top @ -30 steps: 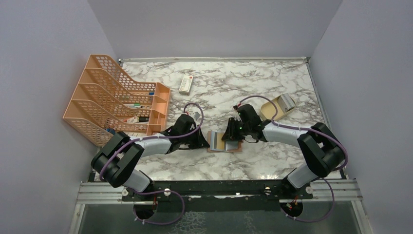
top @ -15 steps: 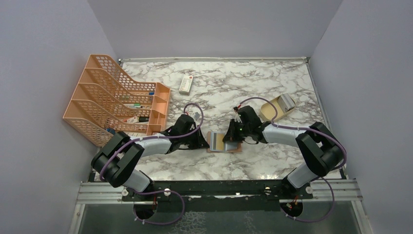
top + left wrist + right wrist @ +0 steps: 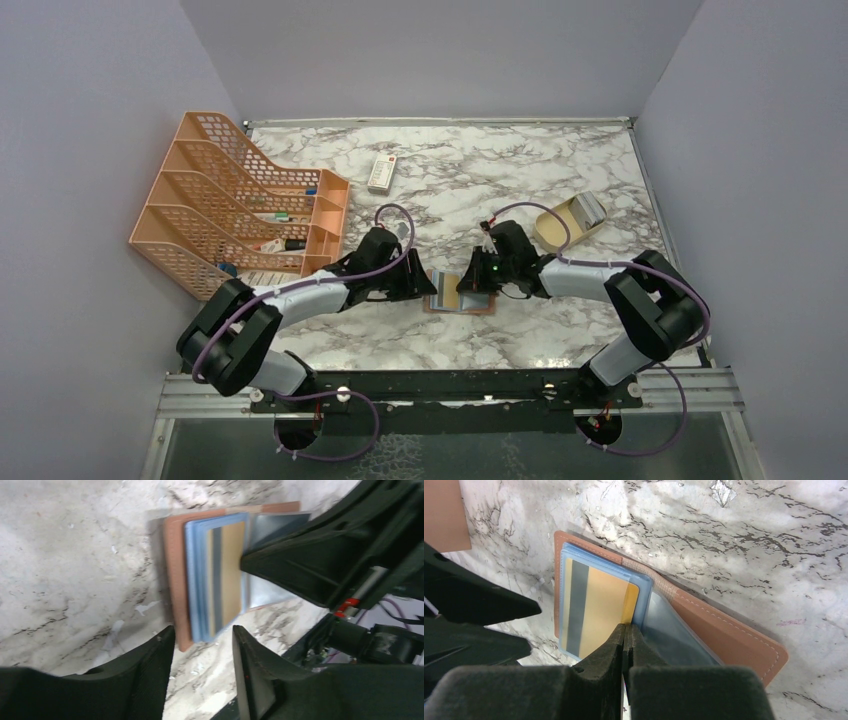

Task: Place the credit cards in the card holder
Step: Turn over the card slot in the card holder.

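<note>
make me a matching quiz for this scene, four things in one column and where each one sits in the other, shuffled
Things:
1. orange mesh plastic file rack
2. white oblong remote-like item
3. tan shallow box
4. brown leather bifold card holder

Places, as seen from the top view:
A. near middle, lying open
B. left side
C. right side
D. far middle

Pairs: 1-B, 2-D, 3-C, 4-A

Overhead camera looks down from behind; both wrist cameras, close, apparently share the card holder (image 3: 734, 632).
</note>
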